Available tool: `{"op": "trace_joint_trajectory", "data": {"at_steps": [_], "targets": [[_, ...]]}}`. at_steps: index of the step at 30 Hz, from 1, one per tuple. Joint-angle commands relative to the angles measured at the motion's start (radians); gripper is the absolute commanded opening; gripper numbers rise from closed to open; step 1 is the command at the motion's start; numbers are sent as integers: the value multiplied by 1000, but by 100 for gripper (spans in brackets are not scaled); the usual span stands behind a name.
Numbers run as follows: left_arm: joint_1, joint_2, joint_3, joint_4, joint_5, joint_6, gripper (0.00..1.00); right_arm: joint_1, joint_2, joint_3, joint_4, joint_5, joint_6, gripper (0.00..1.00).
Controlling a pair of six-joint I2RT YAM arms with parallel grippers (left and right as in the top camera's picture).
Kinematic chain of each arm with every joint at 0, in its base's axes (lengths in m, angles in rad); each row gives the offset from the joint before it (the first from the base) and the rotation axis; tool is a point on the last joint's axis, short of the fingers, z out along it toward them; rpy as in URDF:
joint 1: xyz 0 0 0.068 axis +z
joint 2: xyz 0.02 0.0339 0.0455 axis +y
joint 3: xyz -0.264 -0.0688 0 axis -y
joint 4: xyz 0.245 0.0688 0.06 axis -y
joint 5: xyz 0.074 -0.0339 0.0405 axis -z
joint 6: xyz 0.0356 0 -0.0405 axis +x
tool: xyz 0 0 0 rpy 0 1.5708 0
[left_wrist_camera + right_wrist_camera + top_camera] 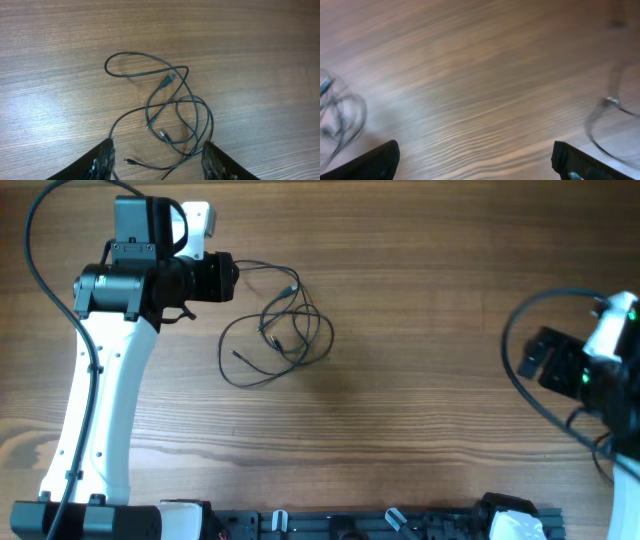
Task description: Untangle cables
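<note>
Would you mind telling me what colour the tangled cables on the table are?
The cables are black, with small silvery plug ends; the left wrist view shows them best.

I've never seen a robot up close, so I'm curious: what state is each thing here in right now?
cables: tangled, loose loops crossing one another, lying on the table, not held.
left gripper: open, empty, well above the cables.
right gripper: wide open, empty, well away from the cables.
</note>
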Motion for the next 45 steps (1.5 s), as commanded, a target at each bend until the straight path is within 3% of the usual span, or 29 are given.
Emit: {"op": "trace_joint_trajectory", "data": {"at_steps": [1, 5, 10, 16, 21, 25, 30, 37, 42, 45], "targets": [[7, -8, 18, -5, 16, 65, 58, 5, 104, -9, 34, -296, -207, 100], [7, -3, 18, -8, 21, 76, 58, 27, 237, -9, 66, -410, -304, 100], [7, 0, 18, -8, 21, 76, 59, 167, 372, -9, 128, -391, -325, 100], [7, 0, 18, -8, 21, 76, 58, 409, 472, -9, 368, -87, -174, 100], [7, -1, 18, -19, 20, 107, 57, 549, 492, -9, 605, 127, -143, 100], [7, -1, 18, -22, 20, 107, 57, 586, 468, -9, 634, 330, -16, 100], [7, -1, 18, -15, 21, 106, 57, 584, 346, -52, 572, 333, -64, 98], [7, -1, 18, -20, 50, 106, 57, 544, 56, -389, 730, 273, -42, 100], [7, -1, 18, -30, 58, 106, 57, 543, 135, -400, 680, 196, 37, 100], [7, -1, 18, -24, 58, 106, 57, 543, 250, -400, 745, 25, -40, 100]]}}
